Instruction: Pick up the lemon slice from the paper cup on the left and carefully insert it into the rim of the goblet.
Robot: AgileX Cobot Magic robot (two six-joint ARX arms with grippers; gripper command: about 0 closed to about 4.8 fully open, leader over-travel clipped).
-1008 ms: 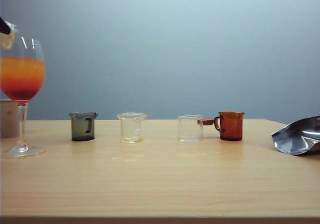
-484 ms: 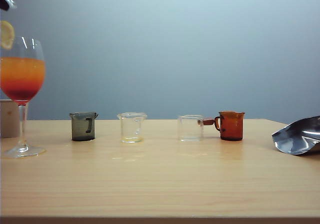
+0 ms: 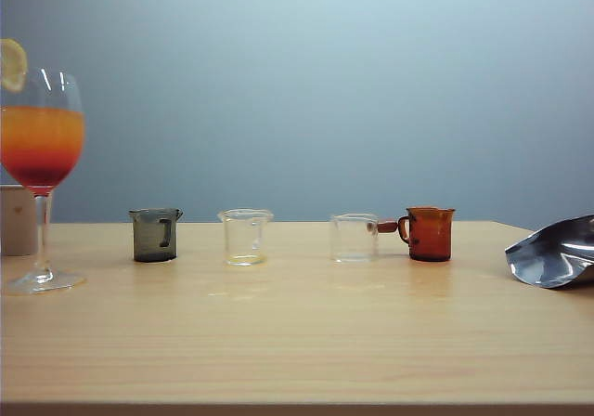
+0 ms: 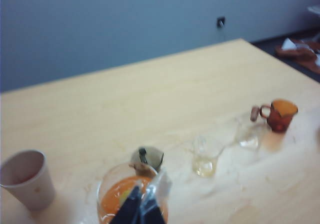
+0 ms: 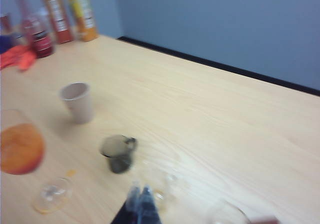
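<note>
- Pale-yellow lemon slice sits upright on the rim of the goblet, half above the glass, near the table's left edge in the exterior view; nothing touches it there.
- In the left wrist view the slice shows as a yellowish smear over the orange drink, blurred, so how deep it is wedged cannot be told.
- The left tool hangs above the goblet's bowl with its fingers pressed together and nothing between them.
- The paper cup stands just behind the goblet's stem, apart from it.
- The right tool is also pressed together and empty, above the grey beaker and the clear beakers, well away from the goblet.
- Judged from this, the insertion is done and the step in hand is a clean retreat: lift the left tool straight up and away, without swinging across the rim, since a brush against the slice could knock it off or tip the tall glass.
- Keep the right tool clear of the goblet's side.
</note>
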